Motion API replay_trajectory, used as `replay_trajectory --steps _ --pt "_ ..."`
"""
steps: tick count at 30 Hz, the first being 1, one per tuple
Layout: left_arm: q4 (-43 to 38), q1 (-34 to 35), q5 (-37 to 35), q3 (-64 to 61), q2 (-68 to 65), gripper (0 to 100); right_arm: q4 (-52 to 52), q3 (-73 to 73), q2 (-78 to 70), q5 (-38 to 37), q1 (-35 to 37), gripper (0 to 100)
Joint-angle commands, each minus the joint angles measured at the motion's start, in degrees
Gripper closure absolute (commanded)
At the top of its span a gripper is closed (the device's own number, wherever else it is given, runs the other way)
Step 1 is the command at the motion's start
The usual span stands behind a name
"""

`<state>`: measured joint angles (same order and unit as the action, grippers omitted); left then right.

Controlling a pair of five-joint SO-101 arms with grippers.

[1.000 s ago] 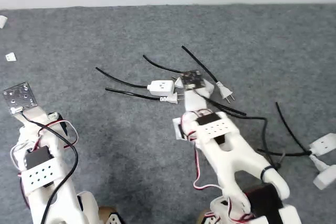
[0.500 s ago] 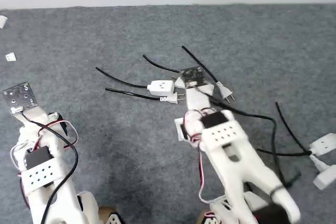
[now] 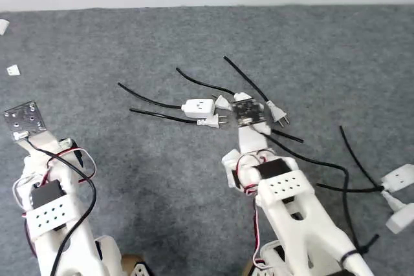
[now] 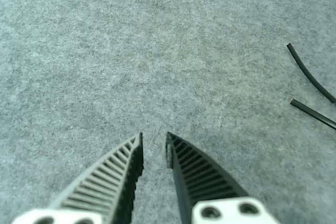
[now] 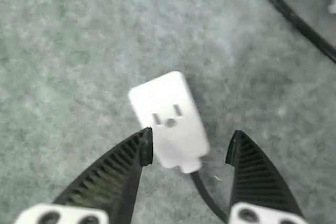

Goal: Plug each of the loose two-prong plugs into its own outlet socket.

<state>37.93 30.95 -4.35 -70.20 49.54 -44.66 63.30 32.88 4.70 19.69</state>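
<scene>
A white outlet socket (image 5: pixel 168 120) lies face up on the grey carpet, its black cord (image 5: pixel 205 195) trailing off. My right gripper (image 5: pixel 189 142) is open, with a finger on each side of that socket and not touching it. In the high view the right arm's wrist (image 3: pixel 250 112) hangs over that spot. Beside it lie another white socket (image 3: pixel 197 106), a white two-prong plug (image 3: pixel 211 121) and a second white two-prong plug (image 3: pixel 279 114). My left gripper (image 4: pixel 154 141) hovers over bare carpet far to the left, slightly open and holding nothing.
A white socket (image 3: pixel 398 176) and a white plug (image 3: pixel 398 216) lie at the table's right edge. Black cords (image 3: pixel 149 101) run left from the central group, and two cord ends (image 4: pixel 310 74) show past the left gripper. Small white bits (image 3: pixel 13 70) sit at far left.
The right arm has swung a little to the right and back toward its base, its wrist now lower over the socket. The left arm has not moved.
</scene>
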Motion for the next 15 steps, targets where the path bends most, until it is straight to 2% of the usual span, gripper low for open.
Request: replay_trajectory --steps 1,10,15 --pt "-1.8 -0.4 0.5 0.5 -0.1 93 2.2 -1.4 1.8 -1.0 -3.5 76.8" --pt "-1.8 -0.4 0.5 0.5 -0.1 93 2.2 -2.5 -8.9 -4.8 2.8 76.8" --pt "-1.8 -0.4 0.5 0.5 -0.1 93 1.7 -5.5 -14.9 -7.4 3.6 76.8"
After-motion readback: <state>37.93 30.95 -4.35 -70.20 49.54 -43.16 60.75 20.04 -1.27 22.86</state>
